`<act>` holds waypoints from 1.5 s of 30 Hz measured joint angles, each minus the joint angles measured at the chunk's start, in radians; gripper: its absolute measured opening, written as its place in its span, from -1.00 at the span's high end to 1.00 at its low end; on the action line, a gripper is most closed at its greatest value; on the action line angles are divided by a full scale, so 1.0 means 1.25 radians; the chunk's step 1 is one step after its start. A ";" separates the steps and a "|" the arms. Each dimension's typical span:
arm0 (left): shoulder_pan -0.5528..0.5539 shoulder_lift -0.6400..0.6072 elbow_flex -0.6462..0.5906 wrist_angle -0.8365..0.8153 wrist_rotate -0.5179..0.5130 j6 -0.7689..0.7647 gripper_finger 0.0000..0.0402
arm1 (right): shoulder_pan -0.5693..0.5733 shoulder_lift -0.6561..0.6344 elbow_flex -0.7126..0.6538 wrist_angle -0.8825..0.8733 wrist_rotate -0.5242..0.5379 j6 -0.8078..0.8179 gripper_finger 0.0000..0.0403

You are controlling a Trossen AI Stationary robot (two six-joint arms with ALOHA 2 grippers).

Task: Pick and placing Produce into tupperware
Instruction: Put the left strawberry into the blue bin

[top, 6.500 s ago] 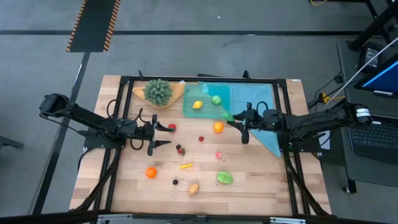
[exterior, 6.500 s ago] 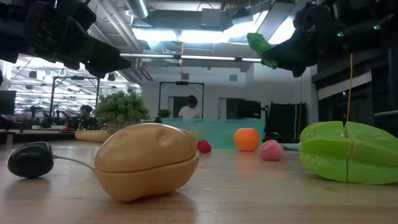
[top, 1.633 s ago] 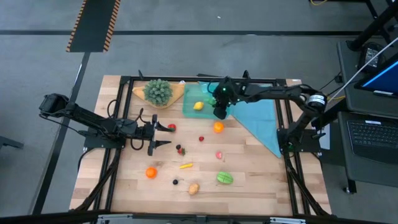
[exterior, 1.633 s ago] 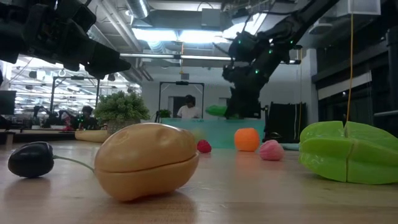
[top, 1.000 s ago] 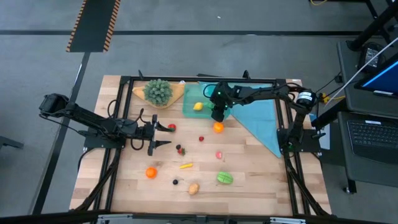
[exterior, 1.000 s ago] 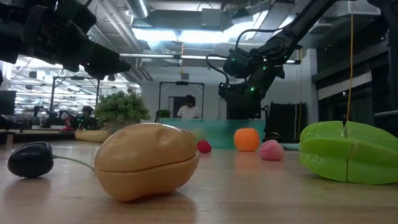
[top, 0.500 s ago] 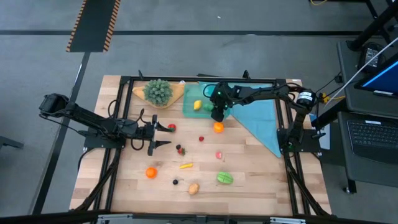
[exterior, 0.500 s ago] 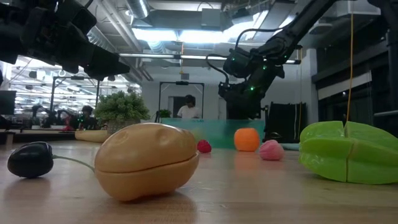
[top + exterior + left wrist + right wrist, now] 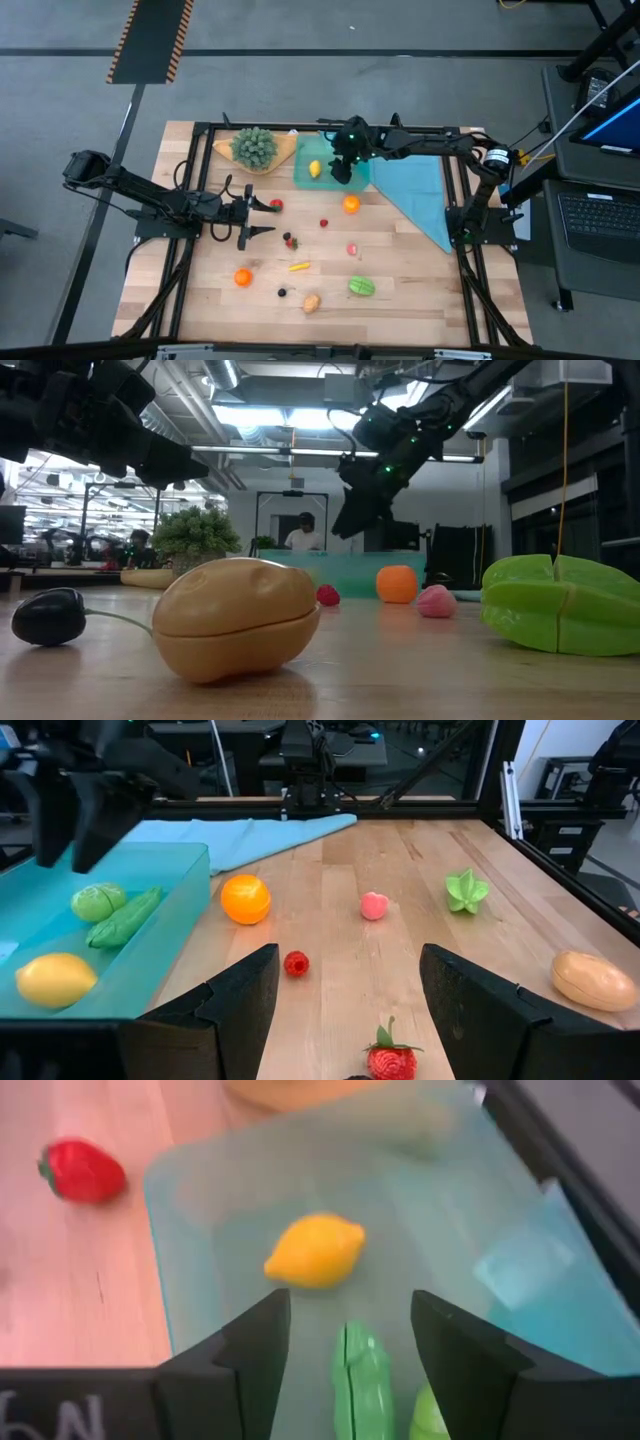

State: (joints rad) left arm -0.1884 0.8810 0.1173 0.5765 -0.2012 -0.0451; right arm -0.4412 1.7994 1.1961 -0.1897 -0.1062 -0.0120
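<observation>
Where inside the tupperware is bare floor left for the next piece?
The tupperware is bare between the lemon and its far wall. It is crowded where the long green vegetable and round green piece lie under the right gripper, jaws open.

The tupperware (image 9: pixel 325 158) sits at the table's (image 9: pixel 420 290) far edge, centre. A lemon (image 9: pixel 315 169), a pod (image 9: pixel 362 1378) and a round vegetable (image 9: pixel 98 902) lie inside it. The right gripper (image 9: pixel 340 170) hangs over it, fingers apart. The cloth (image 9: pixel 415 185) lies right of it, the plant (image 9: pixel 254 146) left. The remaining produce (image 9: pixel 351 204) lies scattered nearer.
</observation>
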 joint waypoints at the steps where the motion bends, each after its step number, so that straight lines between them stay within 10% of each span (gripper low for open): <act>1: 0.000 0.000 0.000 0.000 0.000 0.000 -0.18 | 0.000 0.000 0.000 0.008 0.000 0.008 -0.05; 11: 0.000 0.000 0.000 0.000 0.000 -0.026 -0.18 | 0.060 0.000 -0.006 0.043 0.013 -0.037 -0.05; 17: 0.000 0.000 0.000 0.008 0.000 -0.041 -0.18 | 0.130 -0.063 -0.048 0.085 0.176 -0.057 -0.05; 36: -0.008 0.000 0.000 -0.007 0.001 -0.045 -0.18 | 0.346 -0.311 -0.513 0.724 0.196 -0.078 -0.05; 45: -0.006 0.000 0.000 0.008 0.001 -0.059 -0.18 | 0.373 -0.314 -0.616 0.795 0.197 -0.033 -0.05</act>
State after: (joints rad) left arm -0.1955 0.8806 0.1173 0.5859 -0.2005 -0.1189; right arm 0.0251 1.4071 0.4266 0.8043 0.1402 -0.0528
